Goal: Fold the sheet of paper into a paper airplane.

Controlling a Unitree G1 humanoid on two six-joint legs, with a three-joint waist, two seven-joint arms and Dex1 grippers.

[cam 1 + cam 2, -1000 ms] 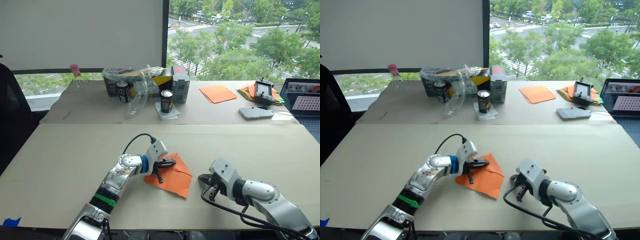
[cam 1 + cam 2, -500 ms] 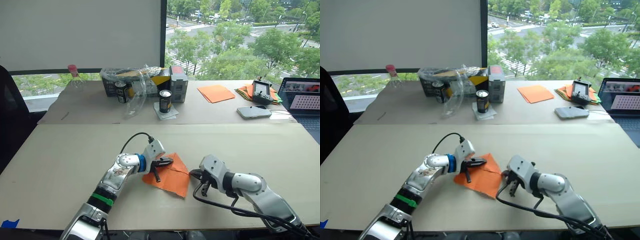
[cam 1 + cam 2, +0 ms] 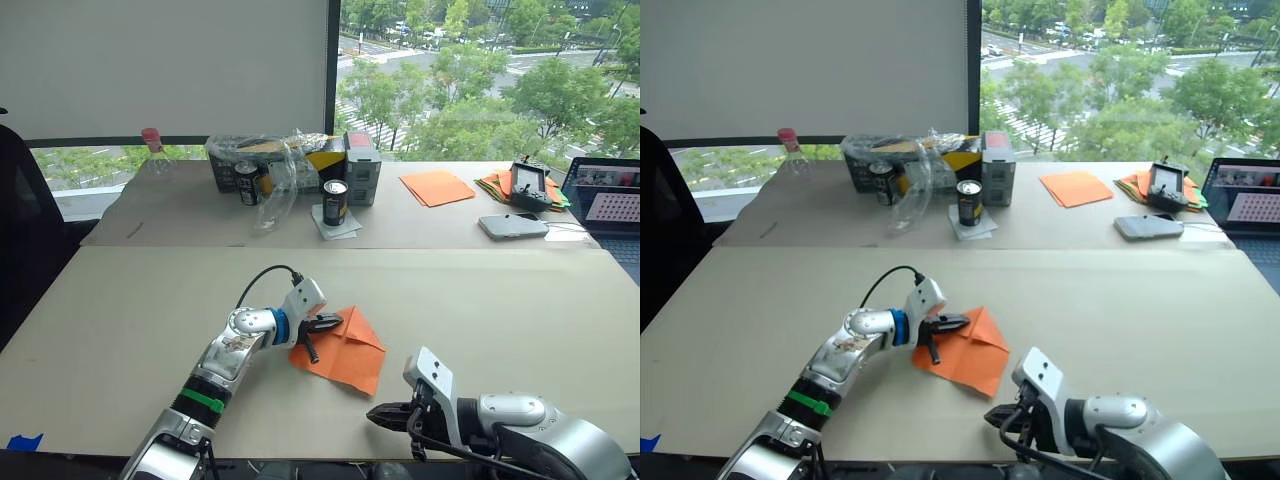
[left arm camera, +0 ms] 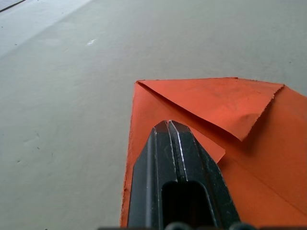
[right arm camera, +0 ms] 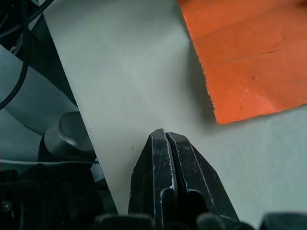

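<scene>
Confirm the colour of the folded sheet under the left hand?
Bright orange sheet of paper, clearest in the left wrist view.

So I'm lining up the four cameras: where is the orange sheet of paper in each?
Left eye view: sheet of paper lower centre.
Right eye view: lower centre.
Left wrist view: under that arm's shut left gripper, flap folded.
Right wrist view: upper corner, beyond the shut right gripper.
Shared landmark: left gripper.

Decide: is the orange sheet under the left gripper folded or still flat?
Partly folded: one corner of the sheet of paper is turned over as a triangular flap.
</scene>
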